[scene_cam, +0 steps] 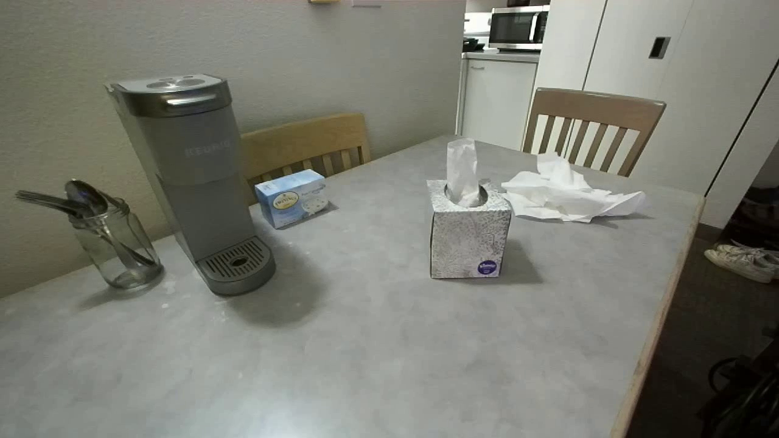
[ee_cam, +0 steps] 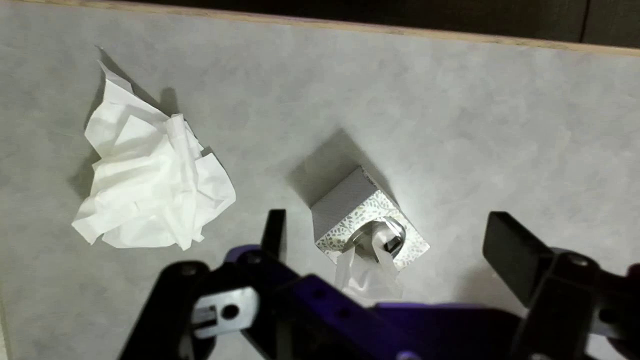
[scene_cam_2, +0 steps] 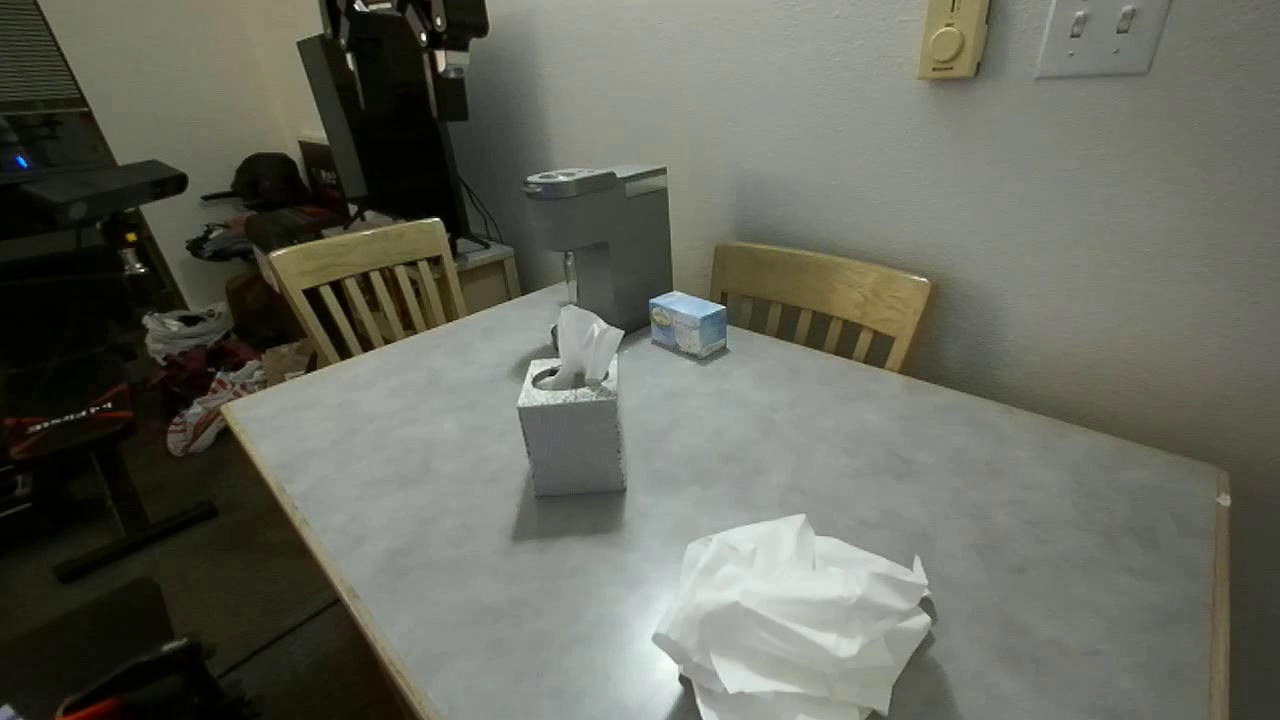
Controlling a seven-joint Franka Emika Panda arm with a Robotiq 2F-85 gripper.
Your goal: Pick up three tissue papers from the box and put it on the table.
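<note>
Gripper [ee_cam: 390,231] is spread wide — in the wrist view the box [ee_cam: 342,205] appears between its fingers. This box stands upright on the table [scene_cam: 365,353], a tissue [scene_cam: 462,173] rising from its hole — and crumpled tissue papers [scene_cam_2: 800,620] lie near it.

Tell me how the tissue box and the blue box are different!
The tissue box is whitish-grey and patterned; the blue box is light blue. The tissue box stands tall; the blue box is low and long. White tissue pokes from the tissue box; nothing pokes from the blue box. Both sit on the table.
</note>
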